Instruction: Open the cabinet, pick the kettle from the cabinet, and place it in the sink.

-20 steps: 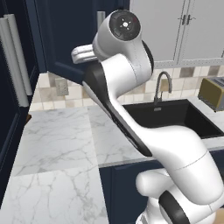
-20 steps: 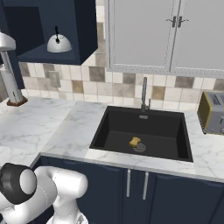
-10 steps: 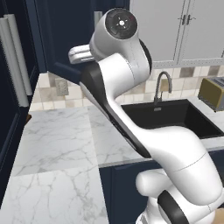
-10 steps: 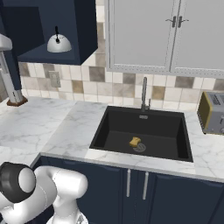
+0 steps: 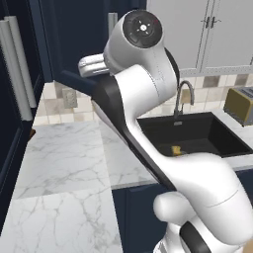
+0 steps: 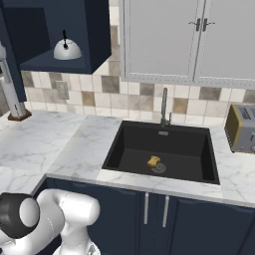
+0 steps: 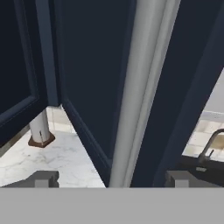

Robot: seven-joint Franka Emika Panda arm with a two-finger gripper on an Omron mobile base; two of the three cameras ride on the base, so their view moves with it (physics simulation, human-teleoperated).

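in the hand view the tool stands with its jaws spread wide, one tip at 7 o'clock and one at 5 o'clock, and the door handle runs upright between them, touching neither. behind the bar is the navy door of the cabinet, swung open. in the right base view the cabinet shows its open inside at 11 o'clock, with the kettle upright on its shelf. at centre the sink lies in the marble surface, a small yellow thing on its floor, the toaster at 3 o'clock.
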